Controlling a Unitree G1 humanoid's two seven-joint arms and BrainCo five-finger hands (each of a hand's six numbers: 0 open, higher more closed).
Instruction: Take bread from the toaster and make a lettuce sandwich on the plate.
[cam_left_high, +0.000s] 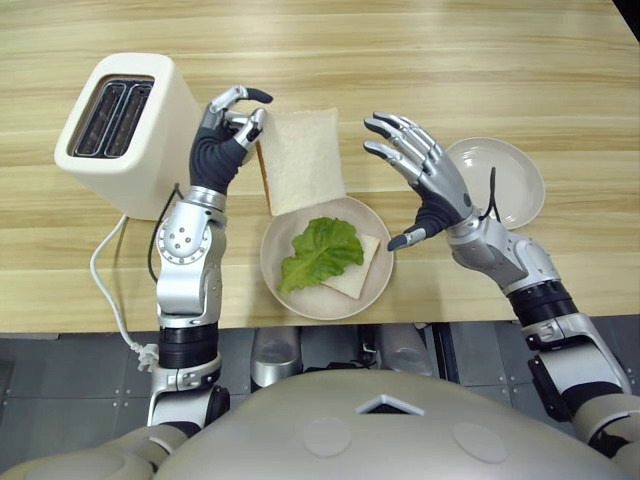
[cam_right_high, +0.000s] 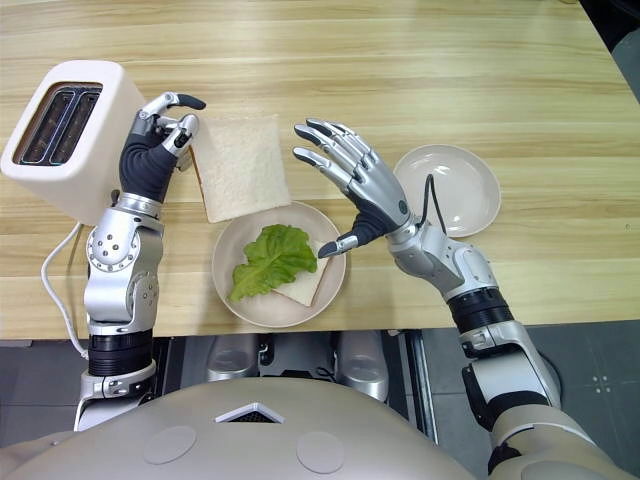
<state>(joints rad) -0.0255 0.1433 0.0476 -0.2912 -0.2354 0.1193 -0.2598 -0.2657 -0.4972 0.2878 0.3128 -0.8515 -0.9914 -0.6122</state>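
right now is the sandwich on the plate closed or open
Open: the lettuce lies uncovered on the bottom slice, while the left hand holds the second slice at the plate's far edge.

No legible txt, labels, brand marks, nos. or signs anywhere. Toaster (cam_left_high: 150, 165) sides plain; plate (cam_left_high: 271, 268) right of toaster and 2nd dish (cam_left_high: 505, 185) further right carry no print.

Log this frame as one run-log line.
left hand: pinching bread slice at its edge, behind plate | right hand: open, beside plate | plate: lower slice topped with lettuce leaf | toaster: slots look empty
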